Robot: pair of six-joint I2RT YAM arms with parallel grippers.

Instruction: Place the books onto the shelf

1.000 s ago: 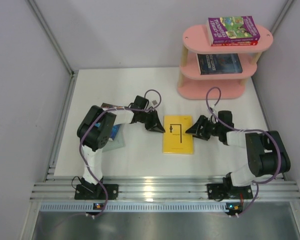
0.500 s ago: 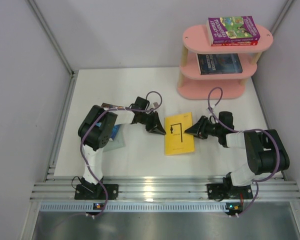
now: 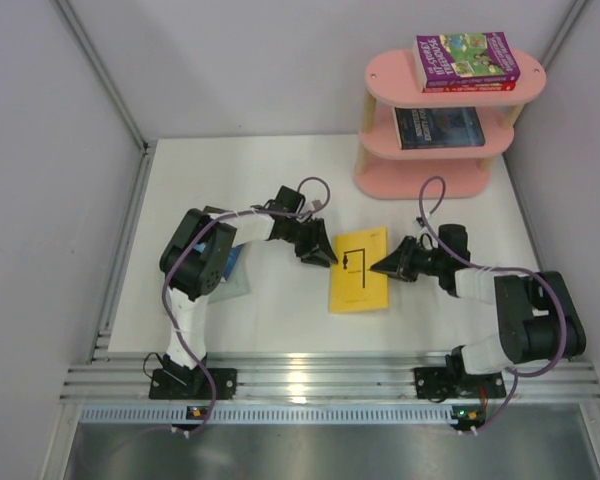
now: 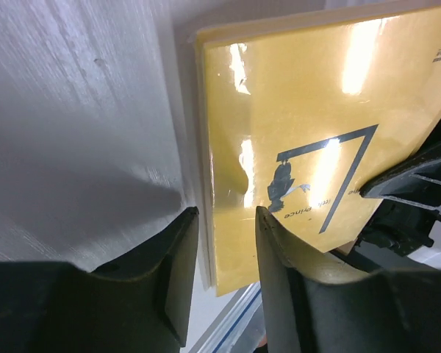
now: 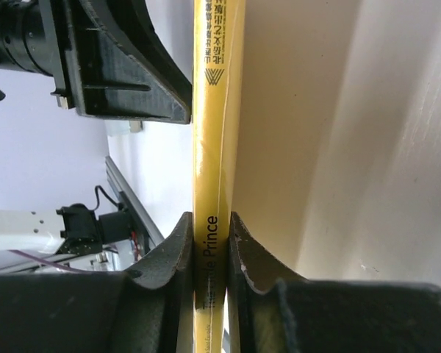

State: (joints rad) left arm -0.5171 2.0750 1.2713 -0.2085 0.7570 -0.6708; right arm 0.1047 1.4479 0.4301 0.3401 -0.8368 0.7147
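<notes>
The yellow book point(image 3: 358, 272) lies mid-table, its right edge tilted up. My right gripper point(image 3: 377, 266) is shut on its spine point(image 5: 209, 110), both pads pressed against the spine. My left gripper point(image 3: 328, 260) sits at the book's left edge, jaws slightly open; the cover point(image 4: 301, 147) shows beyond its fingertips point(image 4: 226, 213), not clamped. The pink shelf point(image 3: 380, 75) stands at the back right. A purple-green book point(image 3: 467, 55) lies on a red one point(image 3: 470, 87) on its top board. A dark navy book point(image 3: 438, 127) rests on the middle board.
A pale grey-green book with a blue one point(image 3: 232, 272) lies partly under my left arm. White walls close the left, back and right sides. An aluminium rail point(image 3: 330, 380) runs along the near table edge.
My right gripper has closed on the yellow book's spine and raised that side. The book has turned slightly. My left gripper has opened a little and shifted towards the back.
</notes>
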